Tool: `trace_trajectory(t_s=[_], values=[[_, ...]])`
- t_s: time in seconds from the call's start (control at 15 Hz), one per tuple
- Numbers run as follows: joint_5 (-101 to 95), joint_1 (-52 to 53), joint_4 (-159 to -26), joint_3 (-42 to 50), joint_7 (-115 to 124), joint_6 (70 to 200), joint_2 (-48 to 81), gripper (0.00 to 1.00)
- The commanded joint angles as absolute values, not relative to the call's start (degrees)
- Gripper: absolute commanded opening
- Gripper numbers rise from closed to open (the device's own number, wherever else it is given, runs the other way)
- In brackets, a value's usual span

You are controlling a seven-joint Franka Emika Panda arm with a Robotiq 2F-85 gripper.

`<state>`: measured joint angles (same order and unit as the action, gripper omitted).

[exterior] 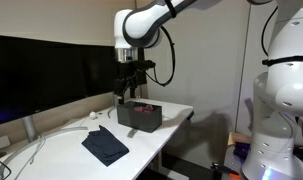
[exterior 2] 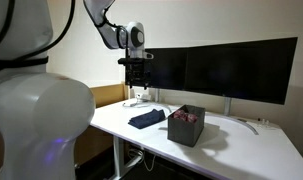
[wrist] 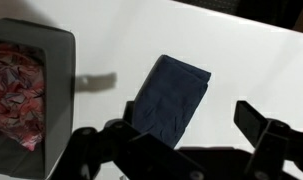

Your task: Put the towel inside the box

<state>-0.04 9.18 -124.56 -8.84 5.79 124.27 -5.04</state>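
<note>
We see a broad white counter (exterior: 61,155) (exterior 2: 246,150) carrying everything here. Along its back edge stand large black monitors (exterior: 41,75) (exterior 2: 231,70), their screens dark. The white arm (exterior: 151,20) (exterior 2: 106,20) reaches in from above and bends down over the counter.

The box (exterior: 136,121) (exterior 2: 181,132) (wrist: 63,70) is dark grey with low sides and sits open-topped on the counter. In the wrist view we make out something with a pink and red pattern inside it.

The towel (exterior: 104,146) (exterior 2: 145,119) (wrist: 173,95) is dark navy. It lies folded flat on the bare counter beside the box, apart from it and wholly outside it.

The pincer (exterior: 128,93) (exterior 2: 138,93) hangs in the air above the counter, touching neither the box nor the towel. In the wrist view its dark fingers (wrist: 276,140) stand wide apart with nothing between them, and the towel lies below in the gap.

Thin white cables (exterior: 36,140) (exterior 2: 256,123) trail across the counter near the monitors.
</note>
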Motion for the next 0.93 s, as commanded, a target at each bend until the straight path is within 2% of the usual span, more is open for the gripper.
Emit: trace_trajectory(t_s=[0.0,0.4,0.87], values=[[-2.05,9.00,-119.19,-9.31,8.23,123.18,-1.26,1.00],[-2.47,9.37,-112.72,-9.08,9.26,121.71,2.38,1.00],[-2.02,9.47,-112.11,-8.68,9.37,122.39,6.10,1.00]])
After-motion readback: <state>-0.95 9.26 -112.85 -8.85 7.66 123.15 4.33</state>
